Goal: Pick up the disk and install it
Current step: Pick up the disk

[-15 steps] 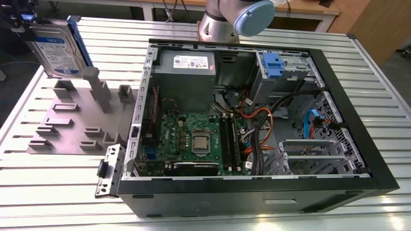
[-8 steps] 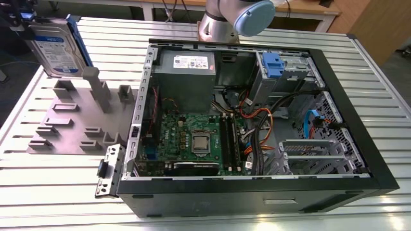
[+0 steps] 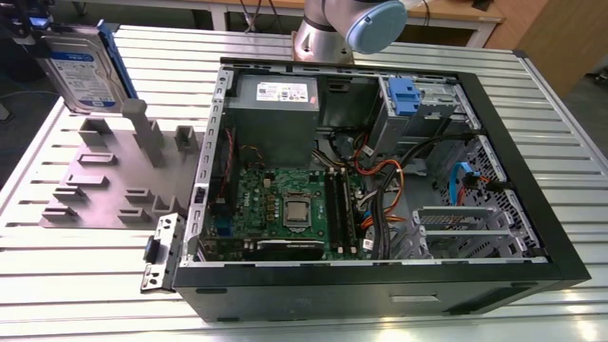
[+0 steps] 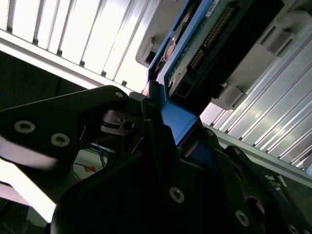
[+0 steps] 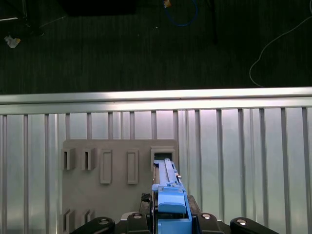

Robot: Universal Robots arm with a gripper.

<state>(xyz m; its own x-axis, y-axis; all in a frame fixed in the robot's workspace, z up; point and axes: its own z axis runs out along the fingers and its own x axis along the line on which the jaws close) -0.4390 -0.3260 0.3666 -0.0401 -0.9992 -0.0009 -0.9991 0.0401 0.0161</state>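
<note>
At the table's [image 3: 57, 292] far corner on the exterior view's left, the disk [image 3: 84, 65] stands upright over the grey slotted holder [image 3: 105, 178] — the gripper [image 5: 168, 220] clenched on its blue carrier frame. Rightward — well apart — lies the open computer case [image 3: 332, 288].

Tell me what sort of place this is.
Likely a robotics lab bench for computer assembly: an open computer case lies on a slatted aluminium table, a grey slotted fixture beside it, and the gripper holds the disk.
</note>
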